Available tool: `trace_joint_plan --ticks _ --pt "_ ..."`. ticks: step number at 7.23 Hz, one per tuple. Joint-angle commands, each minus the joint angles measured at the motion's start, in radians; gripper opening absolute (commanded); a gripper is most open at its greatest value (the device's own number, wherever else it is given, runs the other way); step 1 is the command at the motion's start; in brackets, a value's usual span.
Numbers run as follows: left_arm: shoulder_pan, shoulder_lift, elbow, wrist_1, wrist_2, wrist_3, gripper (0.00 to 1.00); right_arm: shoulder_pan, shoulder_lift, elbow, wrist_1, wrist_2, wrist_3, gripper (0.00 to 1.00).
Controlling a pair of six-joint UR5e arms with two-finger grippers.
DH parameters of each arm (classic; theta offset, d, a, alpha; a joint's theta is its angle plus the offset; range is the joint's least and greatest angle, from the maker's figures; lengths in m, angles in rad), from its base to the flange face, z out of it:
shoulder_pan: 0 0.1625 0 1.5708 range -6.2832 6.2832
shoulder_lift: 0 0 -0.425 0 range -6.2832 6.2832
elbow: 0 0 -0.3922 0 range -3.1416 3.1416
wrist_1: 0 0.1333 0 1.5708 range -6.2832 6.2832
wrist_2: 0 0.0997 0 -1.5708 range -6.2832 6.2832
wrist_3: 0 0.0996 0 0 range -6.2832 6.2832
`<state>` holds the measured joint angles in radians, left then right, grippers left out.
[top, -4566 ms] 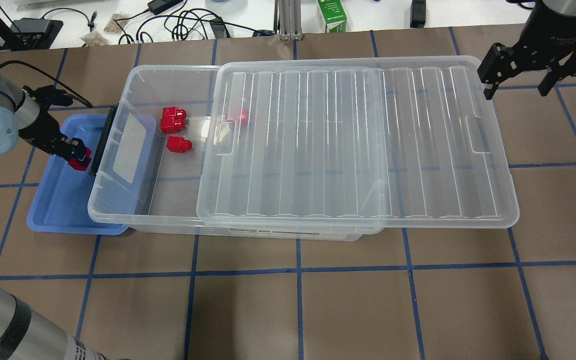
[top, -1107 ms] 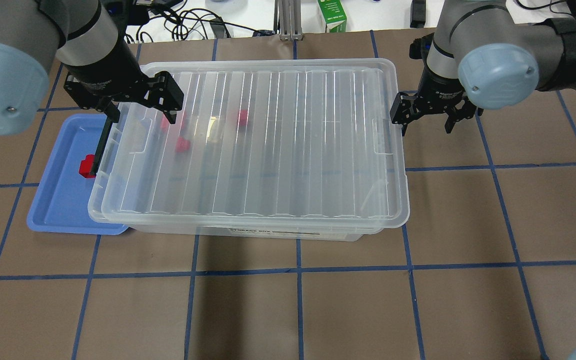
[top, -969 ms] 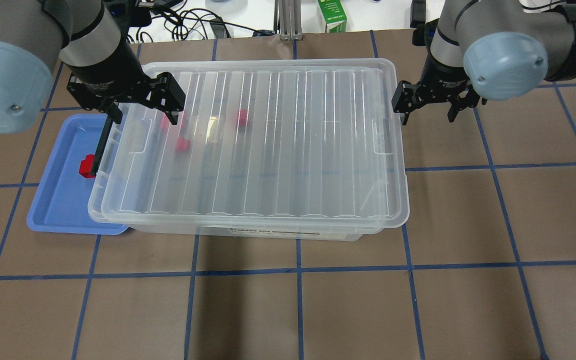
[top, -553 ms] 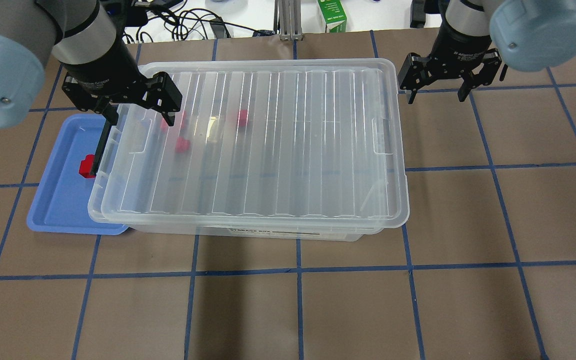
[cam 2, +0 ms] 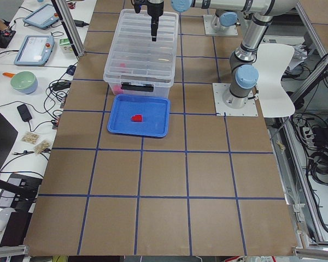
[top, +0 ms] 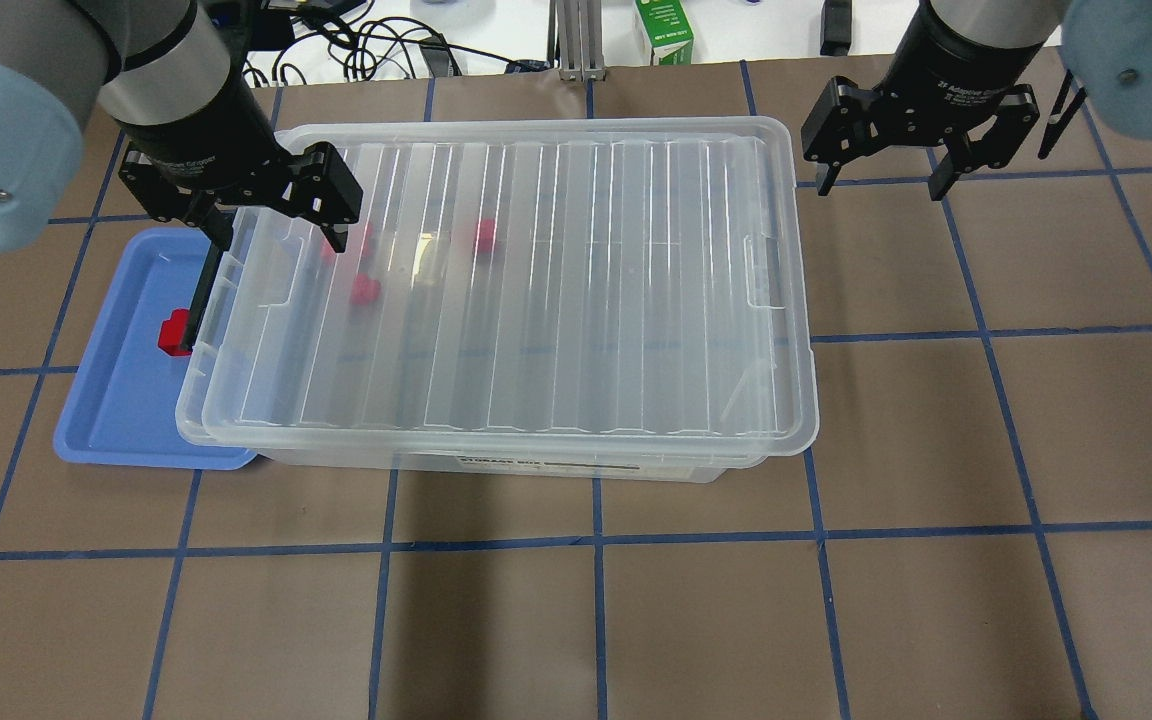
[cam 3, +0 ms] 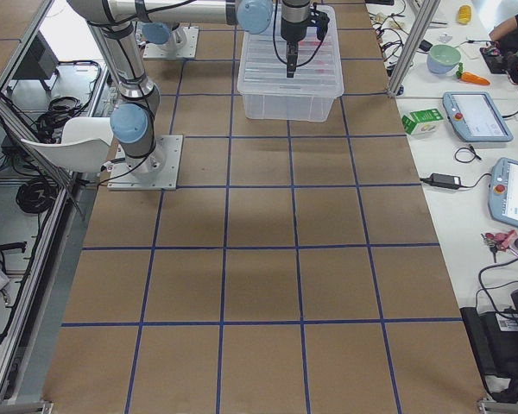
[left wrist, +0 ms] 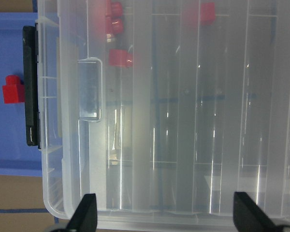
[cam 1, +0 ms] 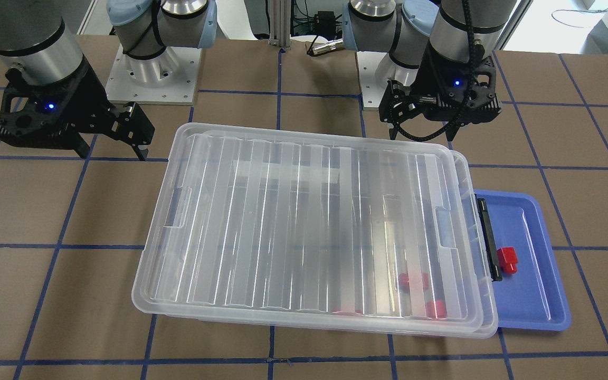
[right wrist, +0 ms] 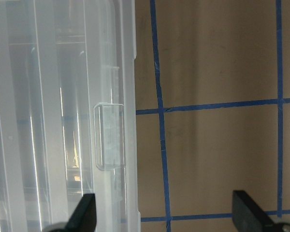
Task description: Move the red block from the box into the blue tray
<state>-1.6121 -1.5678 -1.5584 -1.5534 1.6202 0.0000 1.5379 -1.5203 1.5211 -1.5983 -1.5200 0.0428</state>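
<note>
Far left in the overhead view you've got the blue tray (top: 106, 400) flat on the brown table (top: 936, 450). The red block (top: 174, 333) sits inside it, over toward the tray's right side and a bit past the middle toward the back. It's resting on the tray floor with nothing gripping it, just beside the black latch (top: 198, 295) on the end of the box (top: 496, 462).

That latch end is right up against the tray's right edge. From above I can't tell if the two actually touch.

Your left gripper (top: 279, 238) hangs above the box's left end, near the back corner. Its fingers are spread wide with nothing between them. The left wrist view just looks down at the lid (top: 556, 330) with both fingertips far apart.

The ribbed clear lid covers the whole box. A few more red blocks (top: 364, 289) show through it, blurry, and they're all in the left part of the box.

Moving right, your right gripper (top: 880, 188) is off the box's right end, over bare table near the back right corner. It's spread wide too and holds nothing. Its wrist view shows the lid's edge on one side and blue tape lines (top: 996, 335) on the other.

A green carton (top: 664, 32) stands on the white bench behind the table.
</note>
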Motion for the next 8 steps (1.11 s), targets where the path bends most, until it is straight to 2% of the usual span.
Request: trace_joint_plan --ticks 1,3,8 --pt "0.000 -0.001 0.000 0.001 0.001 0.002 1.00 0.001 -0.038 0.010 0.009 -0.011 0.014 1.00" --pt "0.000 -0.020 0.004 0.009 -0.009 0.002 1.00 0.001 -0.041 0.013 0.009 -0.055 0.019 1.00" --pt "0.009 -0.024 0.017 0.012 -0.014 0.002 1.00 -0.001 -0.055 0.014 0.009 -0.055 0.017 1.00"
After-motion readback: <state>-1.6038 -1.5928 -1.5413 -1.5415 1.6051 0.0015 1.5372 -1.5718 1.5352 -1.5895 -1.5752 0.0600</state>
